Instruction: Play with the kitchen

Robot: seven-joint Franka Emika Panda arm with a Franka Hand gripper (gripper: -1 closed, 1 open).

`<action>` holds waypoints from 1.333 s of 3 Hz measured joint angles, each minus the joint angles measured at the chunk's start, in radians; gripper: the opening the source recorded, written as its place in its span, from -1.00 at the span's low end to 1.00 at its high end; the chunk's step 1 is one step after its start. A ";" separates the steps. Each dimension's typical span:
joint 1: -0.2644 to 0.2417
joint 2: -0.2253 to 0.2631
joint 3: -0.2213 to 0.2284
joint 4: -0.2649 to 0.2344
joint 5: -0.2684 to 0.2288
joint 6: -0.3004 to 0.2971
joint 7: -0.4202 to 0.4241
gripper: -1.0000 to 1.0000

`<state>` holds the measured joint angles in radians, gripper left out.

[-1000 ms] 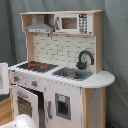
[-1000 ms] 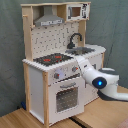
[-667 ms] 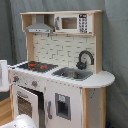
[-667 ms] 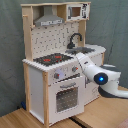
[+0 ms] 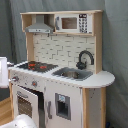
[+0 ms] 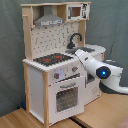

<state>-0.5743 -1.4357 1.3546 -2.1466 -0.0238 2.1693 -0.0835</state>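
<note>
So the kitchen (image 5: 60, 70) (image 6: 60, 65) pretty much fills both exterior views, standing on a light wood floor (image 6: 100, 117) with a grey-green curtain (image 5: 115, 45) hanging right behind it. Everything else hangs off the stovetop (image 5: 36, 65) (image 6: 52, 59), the black slab with red rings. Straight above it sits the grey hood (image 5: 39, 26) (image 6: 49, 20), and beside the hood on the top shelf is the little microwave (image 5: 70, 23) (image 6: 76, 11). A white tiled back wall (image 5: 57, 49) runs behind the stovetop. Next to it on the same counter is the sink (image 5: 72, 74) with the curved black faucet (image 5: 85, 59) (image 6: 75, 39) at its back edge. Below the stovetop there's a row of knobs (image 5: 24, 80) (image 6: 59, 75), and under those the oven door (image 5: 24, 102) (image 6: 66, 96) with its window; in the first exterior view it looks swung ajar, in the second exterior view I can't tell. The white robot arm (image 6: 97, 67) comes in from the second exterior view's right and covers the counter front just past the stovetop, its tip right by the knobs. The gripper (image 6: 78, 53) end is up against the counter edge, and it's released, not clenched. A white blob (image 5: 22, 121) pokes in at the bottom of the first exterior view, below the oven door.
</note>
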 joint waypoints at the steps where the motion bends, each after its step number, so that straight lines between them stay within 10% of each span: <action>1: -0.001 0.017 -0.016 0.000 0.014 0.000 -0.100 1.00; 4: -0.007 0.094 -0.094 0.000 0.075 0.013 -0.412 1.00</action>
<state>-0.5812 -1.3412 1.2605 -2.1469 0.0515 2.1821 -0.4955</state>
